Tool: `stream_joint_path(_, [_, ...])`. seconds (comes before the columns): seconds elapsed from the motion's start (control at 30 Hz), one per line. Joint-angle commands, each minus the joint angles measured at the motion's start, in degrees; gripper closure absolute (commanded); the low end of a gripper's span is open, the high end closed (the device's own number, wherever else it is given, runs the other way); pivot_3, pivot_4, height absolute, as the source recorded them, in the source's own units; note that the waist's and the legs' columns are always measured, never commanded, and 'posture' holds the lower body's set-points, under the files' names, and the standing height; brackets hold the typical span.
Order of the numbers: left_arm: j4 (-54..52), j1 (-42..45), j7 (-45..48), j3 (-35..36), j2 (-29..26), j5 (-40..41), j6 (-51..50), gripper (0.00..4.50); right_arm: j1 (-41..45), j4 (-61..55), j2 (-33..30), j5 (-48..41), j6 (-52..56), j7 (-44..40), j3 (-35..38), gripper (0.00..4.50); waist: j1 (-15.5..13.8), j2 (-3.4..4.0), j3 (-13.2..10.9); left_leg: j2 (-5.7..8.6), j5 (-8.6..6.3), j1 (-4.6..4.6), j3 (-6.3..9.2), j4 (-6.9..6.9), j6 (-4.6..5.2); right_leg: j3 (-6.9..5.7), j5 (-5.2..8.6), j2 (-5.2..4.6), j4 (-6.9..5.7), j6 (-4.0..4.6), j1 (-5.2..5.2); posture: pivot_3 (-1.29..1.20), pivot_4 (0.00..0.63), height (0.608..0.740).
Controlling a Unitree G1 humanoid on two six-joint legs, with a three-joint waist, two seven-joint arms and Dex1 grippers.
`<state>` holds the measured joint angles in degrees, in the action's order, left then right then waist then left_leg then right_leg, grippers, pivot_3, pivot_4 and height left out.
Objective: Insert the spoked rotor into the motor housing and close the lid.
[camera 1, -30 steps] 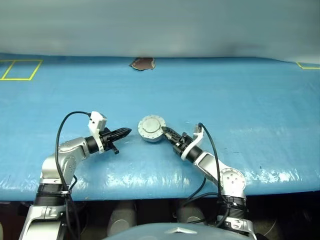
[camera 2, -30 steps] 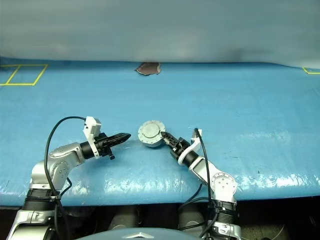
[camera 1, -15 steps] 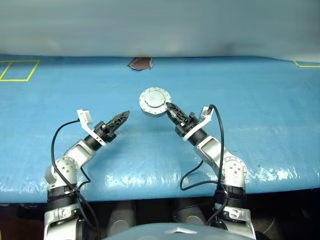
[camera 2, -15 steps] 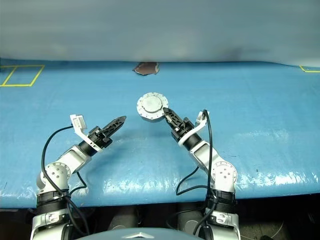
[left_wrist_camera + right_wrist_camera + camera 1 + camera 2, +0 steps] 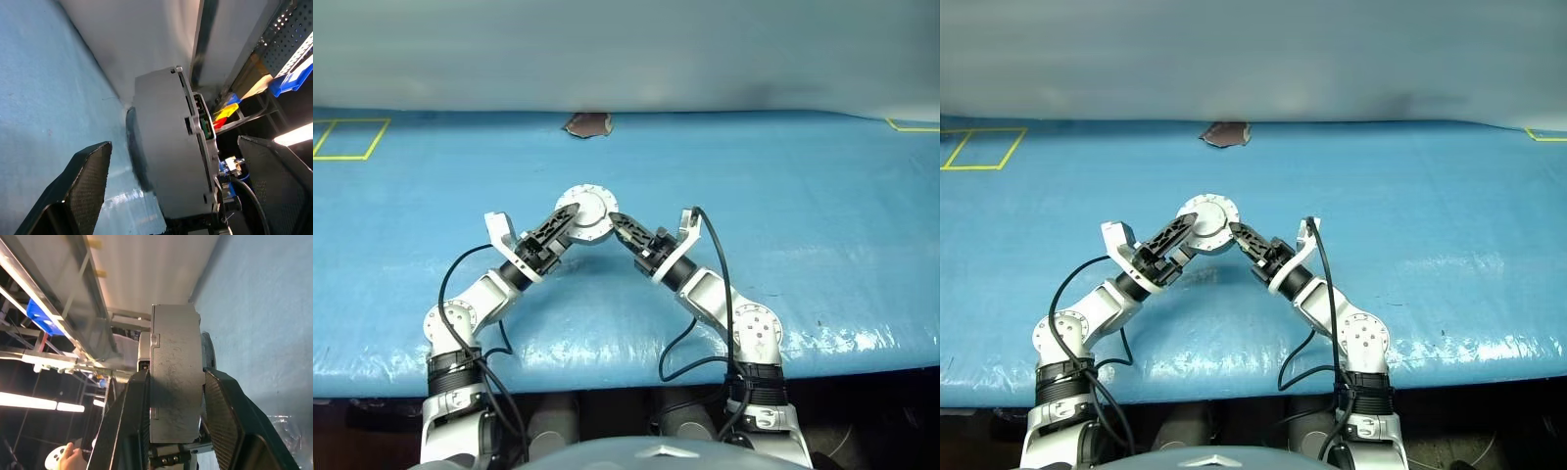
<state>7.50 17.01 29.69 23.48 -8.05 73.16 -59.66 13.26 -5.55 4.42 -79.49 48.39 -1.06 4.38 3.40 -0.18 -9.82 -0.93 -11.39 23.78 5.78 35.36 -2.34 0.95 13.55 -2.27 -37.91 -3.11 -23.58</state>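
Observation:
The motor housing (image 5: 586,212), a round silver-grey puck, hangs roughly level above the blue table, its plain face with small rim bolts turned toward me. My right gripper (image 5: 613,219) is shut on its right edge, and its fingers (image 5: 128,421) clamp both flat faces. A thinner layer, the lid (image 5: 145,357), lies flat against the housing body (image 5: 176,377). My left gripper (image 5: 567,214) stands open at the housing's left edge, with the puck (image 5: 166,152) between its spread fingers (image 5: 88,181) and clear of both. The spoked rotor is out of view.
The blue table cover (image 5: 783,196) spreads wide on all sides. A brown patch (image 5: 590,124) sits at its far edge. Yellow tape marks lie at the far left (image 5: 352,137) and far right (image 5: 913,125). A person's hand (image 5: 73,460) and shelving with blue bins (image 5: 293,78) appear beyond the table.
My right gripper has lifted the housing off the table and carried it left. My left gripper has opened, rolled over and moved right until its fingers straddle the housing's edge.

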Motion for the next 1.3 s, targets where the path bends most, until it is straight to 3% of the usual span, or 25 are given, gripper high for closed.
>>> stream_joint_path(0.03, [0.24,1.65,0.94,-1.73,0.8,-0.69,1.03,0.01,0.76,-3.3,1.16,-0.17,0.03,-2.29,-1.06,3.25,-0.01,0.0,0.0,0.0,0.0,-0.01,0.0,0.0,0.0,0.0,0.0,0.0,0.0,0.0,0.02,0.0,0.15,0.74])
stream_joint_path(0.17, [-0.01,1.97,1.26,-2.85,1.57,-3.52,4.25,0.18,0.71,-3.49,1.38,0.52,-0.12,-2.06,-0.68,3.25,-0.06,0.0,0.0,0.01,0.0,0.0,0.0,0.05,0.0,0.0,-0.02,0.0,0.0,-0.03,0.03,0.0,0.15,0.74])
stream_joint_path(0.37, [1.06,1.32,0.58,-1.5,1.45,-3.01,5.06,1.83,0.77,-3.4,1.37,1.14,-1.41,-1.18,0.96,3.25,0.0,0.0,0.0,0.0,0.0,0.01,0.01,0.05,0.0,0.01,-0.02,0.01,0.0,-0.02,0.02,0.0,0.15,0.74])
stream_joint_path(0.67, [0.94,0.75,-0.73,-0.85,1.89,-1.49,4.8,1.88,1.64,-2.64,1.08,5.02,-4.06,-3.1,0.8,3.25,0.0,-0.01,0.0,0.01,0.0,0.01,0.01,0.11,0.0,0.01,-0.04,0.01,0.0,-0.04,0.03,0.0,0.15,0.74])
stream_joint_path(0.83, [0.7,0.75,-2.77,-0.04,2.72,-4.28,9.38,1.88,2.27,-1.63,3.56,14.65,-14.16,-0.16,2.45,1.62,-0.03,-0.01,0.0,0.01,0.0,0.01,0.0,0.14,0.0,0.02,-0.06,0.01,0.0,-0.08,0.05,0.0,0.15,0.74])
stream_joint_path(0.93, [1.44,1.99,-6.0,2.25,3.66,-7.42,16.39,1.88,2.8,-0.56,5.27,19.86,-21.2,2.1,3.84,1.62,-0.18,-0.01,0.0,0.01,0.0,0.02,0.0,0.15,0.0,0.02,-0.06,0.01,0.0,-0.09,0.04,0.0,0.15,0.74])
stream_joint_path(1.3, [11.43,11.56,-23.83,11.24,4.63,-22.06,45.32,1.88,0.85,-3.02,4.98,20.25,-22.24,-0.32,2.6,1.62,-0.86,-0.06,-0.02,0.04,0.0,0.04,-0.02,0.16,0.0,0.06,-0.19,0.01,0.09,-0.01,0.08,0.0,0.15,0.74])
